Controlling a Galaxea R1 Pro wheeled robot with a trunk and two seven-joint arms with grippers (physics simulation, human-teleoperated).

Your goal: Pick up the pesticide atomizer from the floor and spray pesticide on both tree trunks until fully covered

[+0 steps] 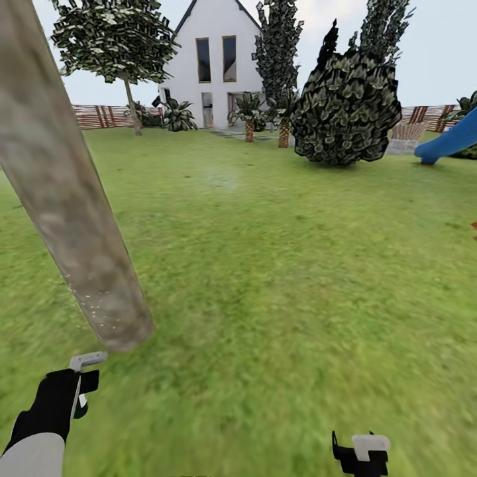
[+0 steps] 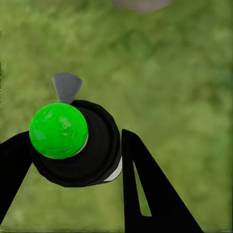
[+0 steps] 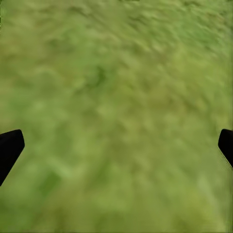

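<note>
Because the nearest tree trunk [image 1: 69,199] needs coating, we are holding the pesticide atomizer [image 2: 73,143] low in our left gripper [image 2: 77,160], its grey nozzle [image 1: 87,360] aiming at the trunk's base. Fine white pesticide specks [image 1: 99,301] are already dotting the lower bark. The left fingers are clamping the black bottle below its green cap [image 2: 58,130]. Our right gripper [image 3: 116,145] is hanging spread wide over the grass [image 3: 116,87], holding nothing.

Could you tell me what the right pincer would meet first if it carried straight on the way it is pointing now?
Most likely the grass. The right pincer is open and empty, and its wrist view looks down on bare lawn with nothing between the fingertips; how far off the ground lies is unclear.
</note>
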